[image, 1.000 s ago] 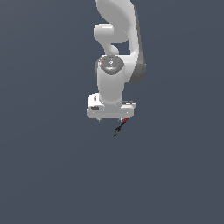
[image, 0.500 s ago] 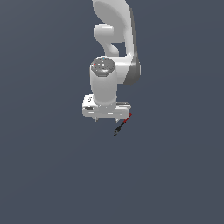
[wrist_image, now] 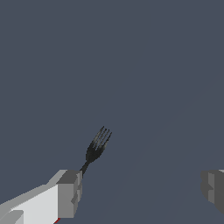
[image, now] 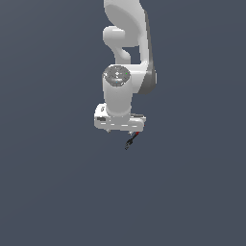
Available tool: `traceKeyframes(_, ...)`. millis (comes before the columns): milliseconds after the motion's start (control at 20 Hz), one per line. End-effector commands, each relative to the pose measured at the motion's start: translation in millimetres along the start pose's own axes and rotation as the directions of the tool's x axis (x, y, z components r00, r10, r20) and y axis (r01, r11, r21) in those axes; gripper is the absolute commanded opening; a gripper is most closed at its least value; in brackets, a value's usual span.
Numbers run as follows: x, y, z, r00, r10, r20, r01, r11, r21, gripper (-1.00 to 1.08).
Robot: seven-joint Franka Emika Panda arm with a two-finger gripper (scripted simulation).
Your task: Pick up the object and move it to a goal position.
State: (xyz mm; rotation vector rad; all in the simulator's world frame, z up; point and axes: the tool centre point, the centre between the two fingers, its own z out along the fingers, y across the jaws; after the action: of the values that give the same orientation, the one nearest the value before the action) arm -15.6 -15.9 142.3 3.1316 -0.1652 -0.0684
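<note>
The object (image: pixel 130 141) is a tiny slender black stick with a red end close under the white hand, seen in the exterior view. In the wrist view it (wrist_image: pixel 96 148) looks like a small black fork, tines pointing away, with its handle running behind one fingertip (wrist_image: pixel 68 192). My gripper (wrist_image: pixel 141 192) is open, its two fingers wide apart. The object lies beside one finger, not between the two. The other fingertip (wrist_image: pixel 214 190) is far from it. In the exterior view my gripper (image: pixel 121 129) hangs just over the object, its fingers mostly hidden by the hand.
A plain dark grey-blue surface (image: pixel 57 192) fills both views. The white arm (image: pixel 125 43) rises from the hand toward the top of the exterior view. No goal marker shows.
The arm's wrist has shifted slightly toward the exterior view's left and a little lower. The object has stayed in about the same spot under the hand.
</note>
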Motion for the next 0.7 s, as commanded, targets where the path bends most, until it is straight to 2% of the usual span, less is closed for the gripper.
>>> traceKeyframes(0, -3, -5, 5, 1.000, 0.028, -0.002, -0.028, 1.000, 0.001, 1.00)
traceKeyframes(350, -17, -26, 27, 0.989, 0.147, -0.010, -0.147, 0.989, 0.006, 1.00)
traceKeyframes(650, -33, -45, 49, 0.962, 0.272, -0.019, -0.272, 0.962, 0.013, 1.00)
